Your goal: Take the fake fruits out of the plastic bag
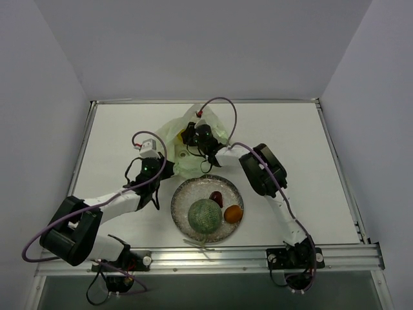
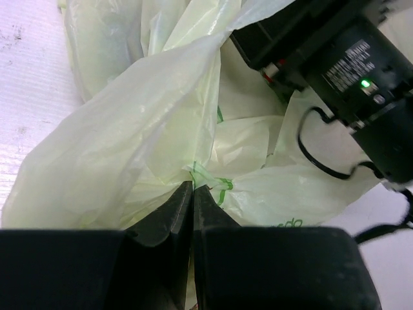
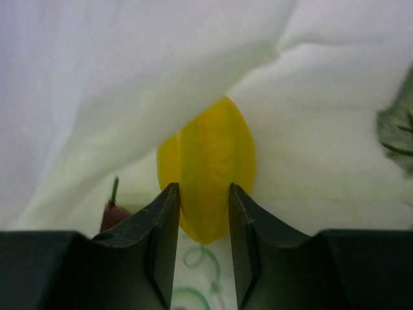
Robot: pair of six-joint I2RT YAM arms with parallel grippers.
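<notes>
So, left fingers point(image 2: 185, 201): clenched on the plastic bag point(image 2: 129, 129)
Right fingers point(image 3: 164, 223): grasping a yellow fruit point(image 3: 206, 161) inside (only its wrist cam shows that)
Top view: melon point(image 1: 204, 215), orange point(image 1: 233, 214) on plate point(image 1: 184, 196)

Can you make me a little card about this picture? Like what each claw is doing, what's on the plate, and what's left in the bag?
Left arm: left claw shut, pinching a fold of the plastic bag
Right arm: right claw inside the bag, closed on the yellow fruit
On the plate: green melon, orange, dark red piece
In the bag: the yellow fruit, a stemmed red piece, something dark green at the edge
Job: not finished yet
</notes>
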